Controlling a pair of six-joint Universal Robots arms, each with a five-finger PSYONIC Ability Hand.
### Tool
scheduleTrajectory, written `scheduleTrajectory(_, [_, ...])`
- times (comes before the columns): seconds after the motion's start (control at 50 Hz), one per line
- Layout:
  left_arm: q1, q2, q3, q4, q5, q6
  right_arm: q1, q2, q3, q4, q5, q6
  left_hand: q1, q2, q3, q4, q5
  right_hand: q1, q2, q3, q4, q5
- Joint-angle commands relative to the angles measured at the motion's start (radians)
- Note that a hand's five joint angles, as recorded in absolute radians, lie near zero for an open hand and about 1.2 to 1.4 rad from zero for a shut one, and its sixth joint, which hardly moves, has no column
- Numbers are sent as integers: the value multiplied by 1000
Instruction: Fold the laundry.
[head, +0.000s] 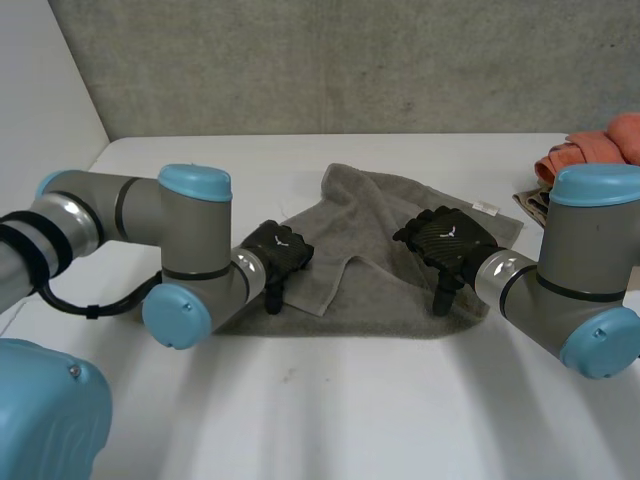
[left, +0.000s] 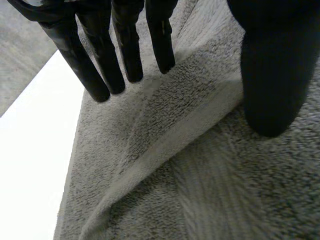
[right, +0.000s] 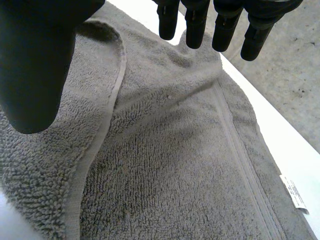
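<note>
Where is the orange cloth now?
Head view: the orange cloth lies far right on the table, beyond the right arm, apart from the grey towel.

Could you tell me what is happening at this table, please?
A robot is working on a grey towel lying rumpled on the white table. The left hand is over its left part, by a turned-over flap; the right hand is over its right part. Both hands are open, gripping nothing. An orange cloth lies far right.
</note>
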Motion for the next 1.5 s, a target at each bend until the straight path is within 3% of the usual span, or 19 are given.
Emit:
scheduleTrajectory(0.02, [-3,-52,71,16,-17,22,-6,-4,0,-3,2,5,741,760,759,756,755,-45,-33,-35,-41,-49])
scheduleTrajectory(0.1, [-9,-28,85,9,-62,16,-12,-10,-4,-3,7,11,828,847,846,843,842,-45,-33,-35,-41,-49])
scheduleTrajectory(0.16, [-12,67,54,19,-124,-5,-26,-27,-9,0,18,28,828,847,846,843,842,-45,-33,-35,-41,-49])
scheduleTrajectory(0.22, [-8,199,-16,67,-130,-51,-41,-47,-15,6,25,42,828,847,846,843,842,-45,-33,-35,-41,-49])
scheduleTrajectory(0.34, [12,429,-170,151,-78,-120,-81,-82,-41,52,18,85,828,847,846,843,842,-45,-33,-35,-41,-49])
scheduleTrajectory(0.44, [46,498,-239,167,-17,-133,-101,-90,-67,111,13,142,828,847,846,843,842,-45,-33,-35,-41,-49])
scheduleTrajectory(0.58, [92,578,-311,107,8,-151,-133,-64,-89,187,-37,240,828,847,846,843,842,-45,-33,-35,-41,-49])
scheduleTrajectory(0.74, [124,693,-394,104,49,-247,-126,63,-158,203,-97,287,828,847,846,843,842,-45,-33,-35,-41,-49])
scheduleTrajectory(0.96, [172,801,-412,112,51,-418,-32,261,-277,51,79,413,828,847,846,843,842,-45,-33,-35,-41,-49])
scheduleTrajectory(0.98, [176,802,-409,113,51,-424,-26,264,-277,48,88,422,828,847,846,843,842,-7,5,3,-4,-11])
scheduleTrajectory(1.02, [189,802,-396,118,49,-441,-18,255,-273,34,104,451,828,847,846,843,842,511,523,521,514,507])
scheduleTrajectory(1.04, [192,802,-392,116,49,-444,-17,249,-271,26,107,462,828,847,846,843,842,728,740,738,732,724])
scheduleTrajectory(1.06, [201,804,-386,113,49,-455,-18,232,-265,-3,111,483,828,847,846,843,842,1137,1149,1147,1141,1133])
scheduleTrajectory(1.08, [207,804,-385,112,49,-461,-21,223,-260,-18,113,493,828,847,846,843,842,1177,1189,1187,1180,1173])
scheduleTrajectory(1.18, [253,816,-389,118,43,-501,-53,139,-222,-89,159,521,828,847,846,843,842,1177,1189,1187,1180,1173])
scheduleTrajectory(1.26, [343,853,-415,125,48,-536,-104,-28,-162,-141,215,453,828,847,846,843,842,1177,1189,1187,1180,1173])
scheduleTrajectory(1.34, [442,844,-454,161,77,-557,-129,-321,-133,-156,158,202,828,847,846,843,842,1177,1189,1187,1180,1173])
scheduleTrajectory(1.38, [469,797,-469,174,104,-562,-109,-378,-148,-103,133,125,828,847,846,843,842,1177,1189,1187,1180,1173])
scheduleTrajectory(1.5, [497,606,-463,170,169,-565,-29,-345,-224,69,127,91,828,847,846,843,842,1177,1189,1187,1180,1173])
